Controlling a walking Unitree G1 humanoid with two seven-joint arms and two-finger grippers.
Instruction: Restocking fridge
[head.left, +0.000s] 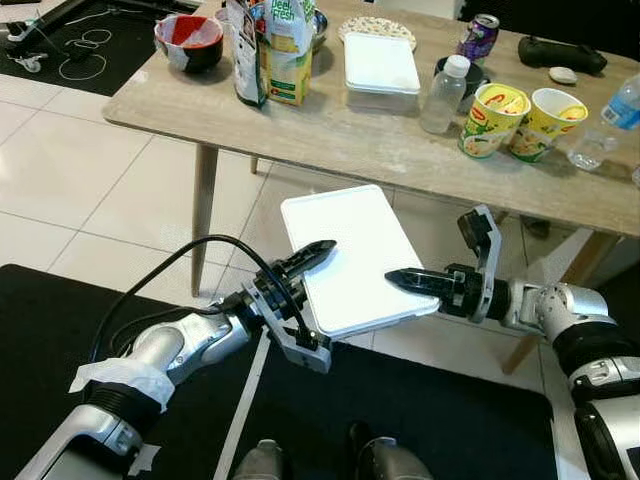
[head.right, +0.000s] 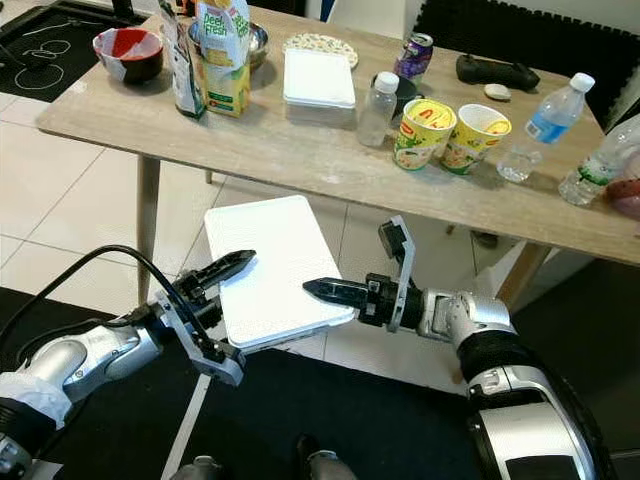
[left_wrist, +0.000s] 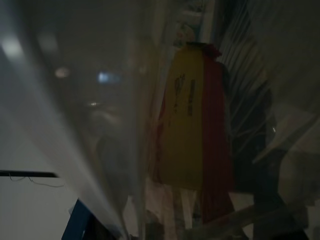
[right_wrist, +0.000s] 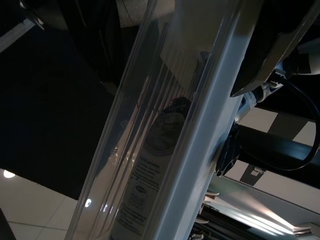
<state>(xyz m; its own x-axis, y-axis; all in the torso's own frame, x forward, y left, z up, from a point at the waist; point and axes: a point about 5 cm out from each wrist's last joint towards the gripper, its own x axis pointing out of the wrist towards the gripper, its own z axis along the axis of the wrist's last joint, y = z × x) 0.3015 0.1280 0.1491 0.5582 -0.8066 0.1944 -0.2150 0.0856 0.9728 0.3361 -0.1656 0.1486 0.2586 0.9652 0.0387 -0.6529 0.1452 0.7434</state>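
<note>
Both arms hold a white lidded container (head.left: 348, 256) in mid-air, below the wooden surface (head.left: 330, 135) at 12 o'clock. Left end effector (head.left: 312, 255) pinches its 9 o'clock edge, right end effector (head.left: 404, 281) its 3 o'clock edge. Long axis runs 11 to 5 o'clock; arms approx equally near.

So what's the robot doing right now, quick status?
Left gripper and right gripper clamp the white-lidded rectangular plastic container from both sides. Carried clear of the wooden table.

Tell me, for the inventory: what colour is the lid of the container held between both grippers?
White lid, clearest in the left eye view.
</note>
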